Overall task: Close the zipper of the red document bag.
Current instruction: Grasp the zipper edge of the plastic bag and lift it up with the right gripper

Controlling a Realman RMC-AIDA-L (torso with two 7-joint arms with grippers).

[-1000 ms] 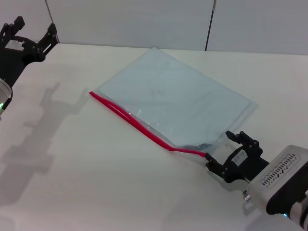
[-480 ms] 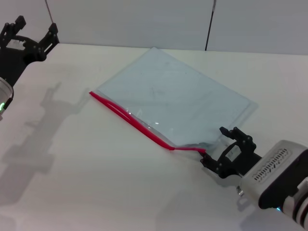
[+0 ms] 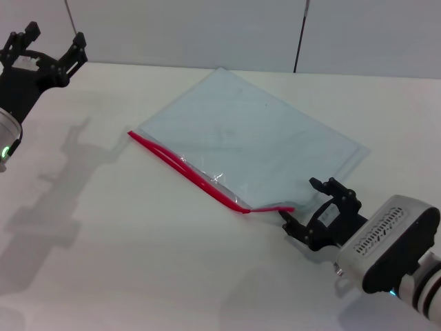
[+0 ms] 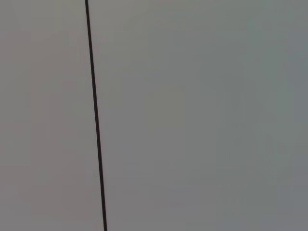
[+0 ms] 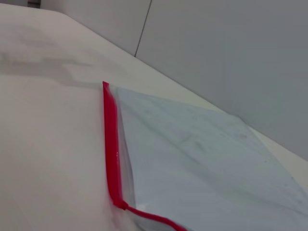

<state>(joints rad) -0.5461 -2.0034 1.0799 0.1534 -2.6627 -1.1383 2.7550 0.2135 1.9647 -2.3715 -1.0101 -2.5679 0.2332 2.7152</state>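
Note:
The red document bag [image 3: 248,141] lies flat and skewed on the white table, a translucent pale blue pouch. Its zipper [image 3: 186,169] is a bright red strip along the long edge facing me, kinked near its right end [image 3: 275,208]. My right gripper [image 3: 306,205] sits low at that end, open, with its dark fingers [image 3: 329,185] spread on either side of the bag's near right corner. The right wrist view looks along the zipper [image 5: 111,144] and the bag [image 5: 207,159] without showing fingers. My left gripper [image 3: 47,47] hangs open, raised at the far left, away from the bag.
The white table [image 3: 124,248] runs back to a grey wall [image 3: 207,27] with a dark vertical seam [image 3: 300,34]. The left wrist view holds only that wall and a seam [image 4: 96,120].
My right gripper has slid left towards the zipper's right end and now straddles the bag's corner. The red end there has shifted and bent slightly. The left arm has barely moved.

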